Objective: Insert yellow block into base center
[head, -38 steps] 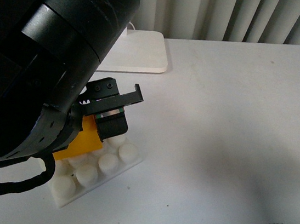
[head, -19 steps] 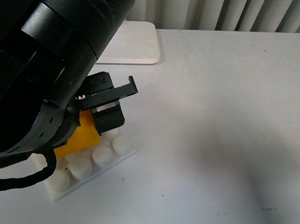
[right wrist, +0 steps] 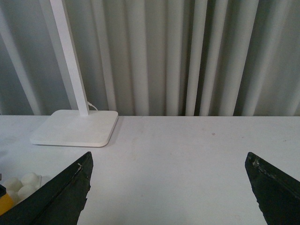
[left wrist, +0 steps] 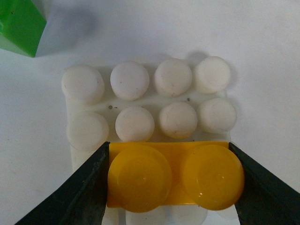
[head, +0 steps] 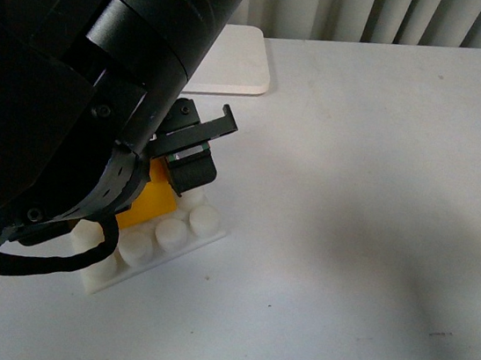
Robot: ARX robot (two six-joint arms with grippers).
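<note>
Now the left gripper's (left wrist: 171,183) jaws pinch the orange-yellow two-stud plastic brick (left wrist: 171,153); if it's off-centre over the white studded plastic plate (left wrist: 154,104), pressing may jam it.

No readable text or labels anywhere.

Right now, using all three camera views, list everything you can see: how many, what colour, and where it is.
yellow block: one, orange-yellow, two studs, over the base's studs
base: one, white, studded plate, on the table
green brick: one, green, only a corner shows, near a corner of the base
lamp foot: one, white, flat, at the table's far side
lamp pole: one, white, rising from the foot
table: one, white
curtain: one, pale grey, behind the table
left gripper: one, black, clamping the yellow block's two ends
right gripper: one, black, open, holding nothing
</note>
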